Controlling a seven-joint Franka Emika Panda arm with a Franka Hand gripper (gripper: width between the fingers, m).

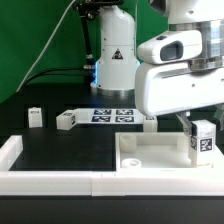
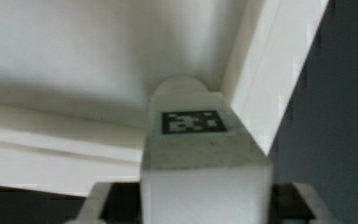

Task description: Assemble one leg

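Note:
My gripper (image 1: 203, 133) is shut on a leg (image 1: 204, 141), a small white post with a black-and-white tag on its face. It holds the leg upright over the corner of the large white square plate (image 1: 150, 152) on the exterior view's right. In the wrist view the leg (image 2: 195, 140) runs out from between my fingers (image 2: 115, 203), its far end close to the plate (image 2: 69, 90) by the plate's raised edge. I cannot tell whether it touches. Two more white legs (image 1: 35, 117) (image 1: 67, 121) lie on the black table at the exterior view's left.
The marker board (image 1: 112, 115) lies behind the plate near the robot base (image 1: 113, 60). A low white wall (image 1: 50, 181) runs along the table's front, with a corner block (image 1: 10, 150) at the left. Black table (image 2: 345, 100) shows beside the plate.

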